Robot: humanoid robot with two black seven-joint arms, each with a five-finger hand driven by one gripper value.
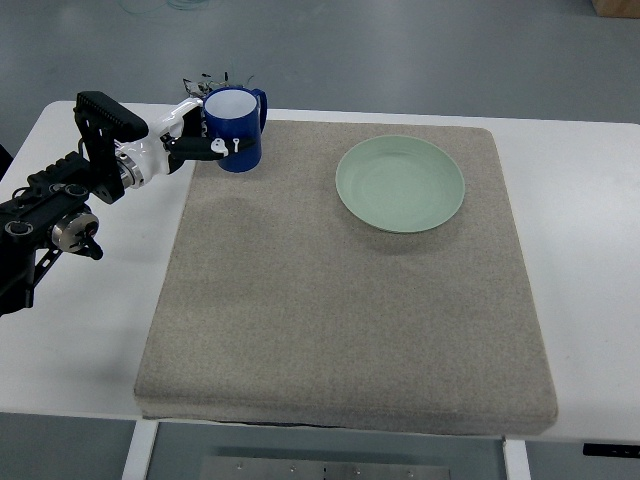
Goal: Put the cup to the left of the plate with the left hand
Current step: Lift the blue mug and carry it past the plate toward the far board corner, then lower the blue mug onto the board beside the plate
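Observation:
A blue cup with a white inside and a handle pointing to the far right is at the mat's far left corner. My left hand comes in from the left edge and its fingers are wrapped around the cup's left side. I cannot tell whether the cup rests on the mat or hangs just above it. A pale green plate lies on the mat to the right of the cup, well apart from it. My right arm does not show.
A grey felt mat covers most of the white table. The left arm's black housing lies over the table's left part.

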